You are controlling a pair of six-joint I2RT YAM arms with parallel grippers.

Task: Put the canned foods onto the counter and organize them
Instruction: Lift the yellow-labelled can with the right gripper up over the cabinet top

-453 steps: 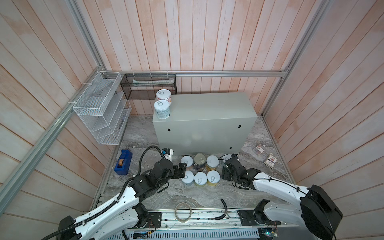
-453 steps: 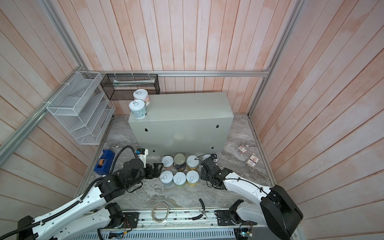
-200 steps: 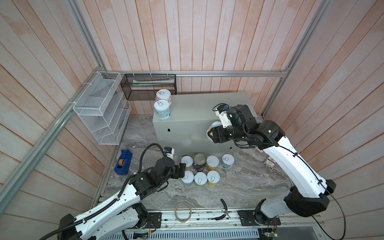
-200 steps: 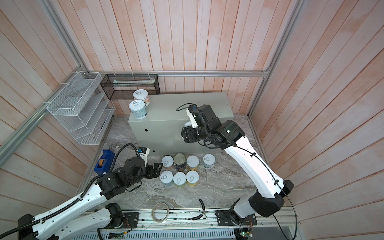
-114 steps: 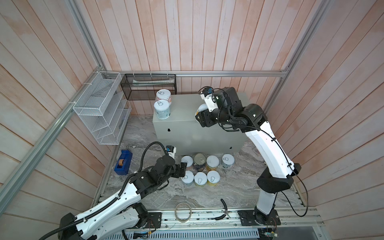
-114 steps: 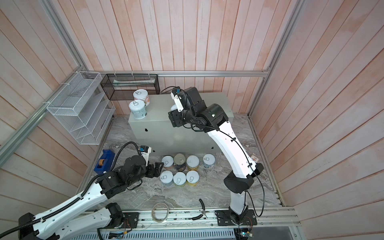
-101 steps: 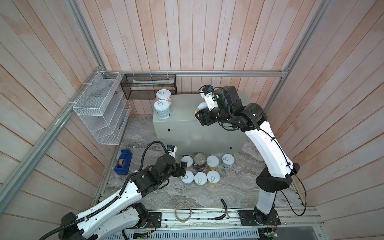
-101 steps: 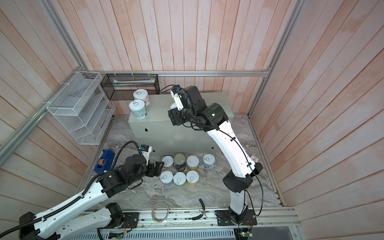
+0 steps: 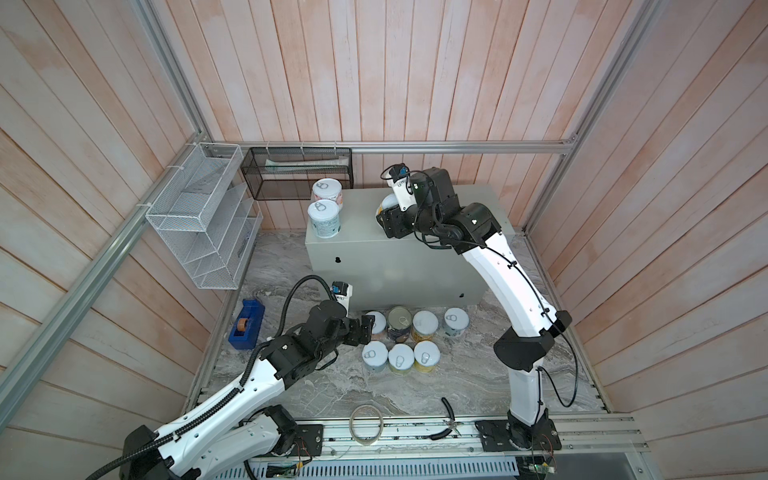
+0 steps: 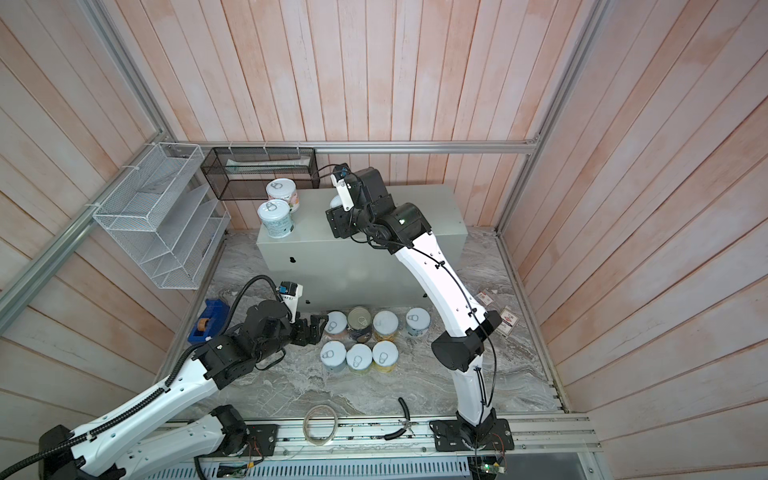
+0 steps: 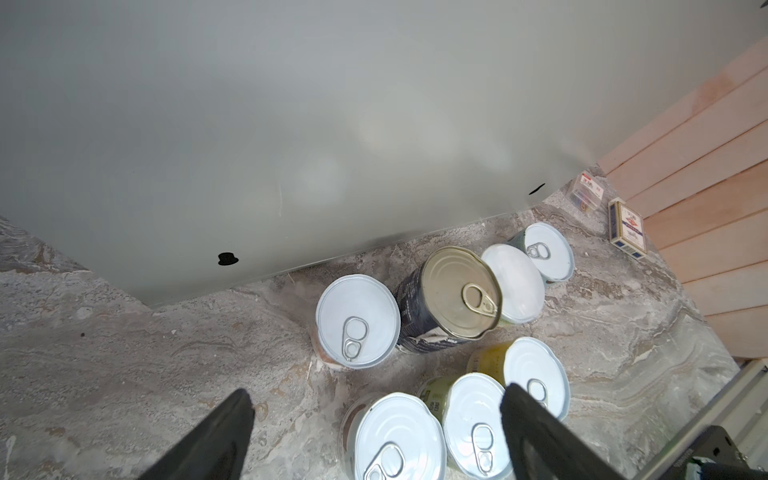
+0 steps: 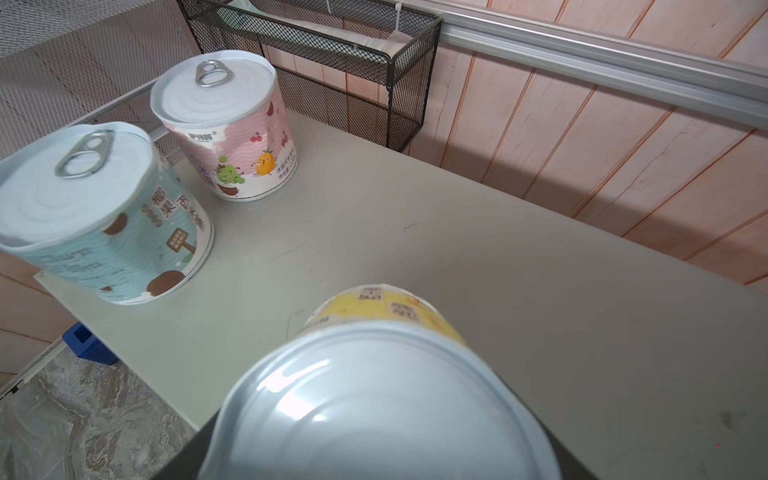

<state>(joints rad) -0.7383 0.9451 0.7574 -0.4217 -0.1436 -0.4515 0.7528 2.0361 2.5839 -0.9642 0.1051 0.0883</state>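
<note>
Canned foods: seven clustered on marble surface in front of desk. Left fingers spread, empty, just beside the cluster. Right fingers pinching yellow can over desk top. Teal can, pink can upright at desk's left end.

Chinese print on teal can, pink can, yellow can labels; too blurred to read.
</note>
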